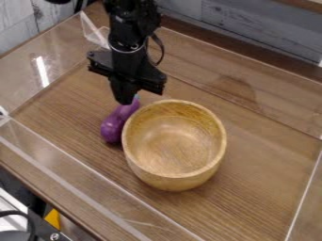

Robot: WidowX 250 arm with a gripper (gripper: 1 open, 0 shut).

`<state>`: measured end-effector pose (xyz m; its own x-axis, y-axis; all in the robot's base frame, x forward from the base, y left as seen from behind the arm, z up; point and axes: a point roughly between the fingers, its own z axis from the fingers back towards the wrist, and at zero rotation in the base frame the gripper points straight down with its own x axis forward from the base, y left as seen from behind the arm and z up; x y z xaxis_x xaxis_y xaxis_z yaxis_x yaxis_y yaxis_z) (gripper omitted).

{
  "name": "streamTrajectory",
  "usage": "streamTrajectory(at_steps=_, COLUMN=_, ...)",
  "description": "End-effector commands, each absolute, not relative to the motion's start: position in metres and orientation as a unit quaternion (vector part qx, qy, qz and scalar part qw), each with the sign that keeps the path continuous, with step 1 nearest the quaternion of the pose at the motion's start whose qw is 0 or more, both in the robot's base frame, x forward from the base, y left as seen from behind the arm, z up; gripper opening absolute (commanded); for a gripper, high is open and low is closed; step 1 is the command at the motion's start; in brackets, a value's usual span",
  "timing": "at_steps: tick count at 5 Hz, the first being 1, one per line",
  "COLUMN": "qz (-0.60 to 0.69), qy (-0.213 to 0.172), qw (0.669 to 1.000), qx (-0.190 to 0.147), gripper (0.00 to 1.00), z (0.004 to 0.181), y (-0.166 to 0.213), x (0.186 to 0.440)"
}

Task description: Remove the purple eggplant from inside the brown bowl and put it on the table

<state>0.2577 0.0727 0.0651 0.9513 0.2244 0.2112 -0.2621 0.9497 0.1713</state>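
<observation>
The purple eggplant rests on the table, outside the brown bowl and close against its left wall. The light wooden bowl holds nothing. My gripper points down with its jaws together, its tip right at the eggplant's upper end. Whether the tip touches the eggplant cannot be told. The eggplant's stem cap is mostly hidden.
Clear plastic walls run along the front and left of the wood-grain tabletop. A grey plank wall stands at the back. Dark cables lie at the bottom left, outside the enclosure.
</observation>
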Motion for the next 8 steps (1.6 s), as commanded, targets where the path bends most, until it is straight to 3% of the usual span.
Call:
streamTrajectory(at_steps=1, qz=0.13, qy=-0.111, qw=0.979, qx=0.11, gripper=0.0, z=0.07, y=0.082, x=0.259)
streamTrajectory(at_steps=6, qz=0.129, qy=-0.111, qw=0.976, qx=0.138, gripper=0.0, z=0.058, y=0.103, x=0.249)
streamTrajectory(at_steps=7, qz=0.132, qy=-0.11, qw=0.976, qx=0.135, gripper=1.0, z=0.061, y=0.103, x=0.249)
streamTrajectory(at_steps=8, qz=0.136, qy=-0.111, qw=0.976, qx=0.129, gripper=1.0, z=0.067, y=0.103, x=0.25)
